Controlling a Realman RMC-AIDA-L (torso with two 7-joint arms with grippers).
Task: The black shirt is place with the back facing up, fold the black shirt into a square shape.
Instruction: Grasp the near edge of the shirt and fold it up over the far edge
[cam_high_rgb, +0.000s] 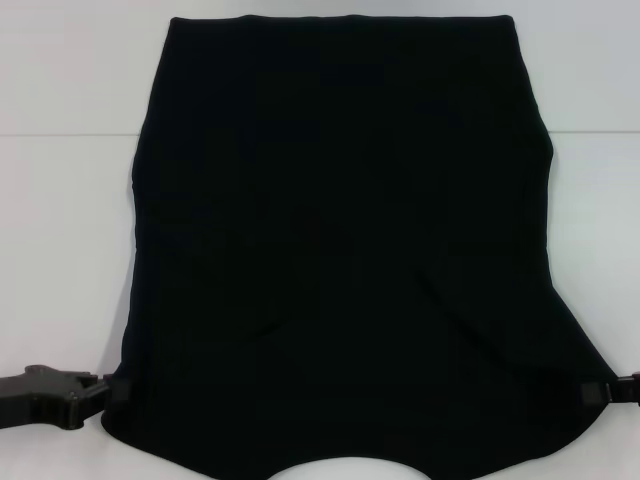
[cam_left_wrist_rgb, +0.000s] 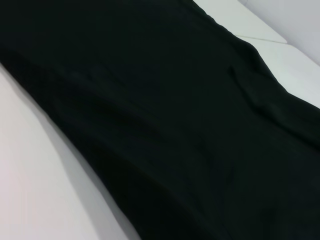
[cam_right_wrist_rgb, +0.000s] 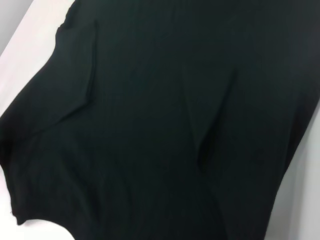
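Black cloth fills most of the white table (cam_high_rgb: 60, 250): the black shirt (cam_high_rgb: 340, 250) lies flat between the two grippers, its curved neckline at the near edge and its straight hem at the far end. The sleeves appear already turned in, since the side edges run fairly straight, so the narrowing folds seem done; that is a judgement from the outline alone. What looks left is the lengthwise fold, bringing the near shoulder end over toward the hem to make the square.

At the shirt's near corner, the left gripper (cam_high_rgb: 112, 392) has its tips right at the cloth edge, and the right gripper (cam_high_rgb: 590, 392) meets the opposite near corner. The left has closed on the fabric; whether the right has I cannot tell.

Only the head view shows both grippers and the whole outline. The left wrist view shows neither gripper, just the shirt's side edge running away from that hand, with a low crease. The right wrist view adds a folded-in flap, probably a sleeve, and a long ridge across the back.
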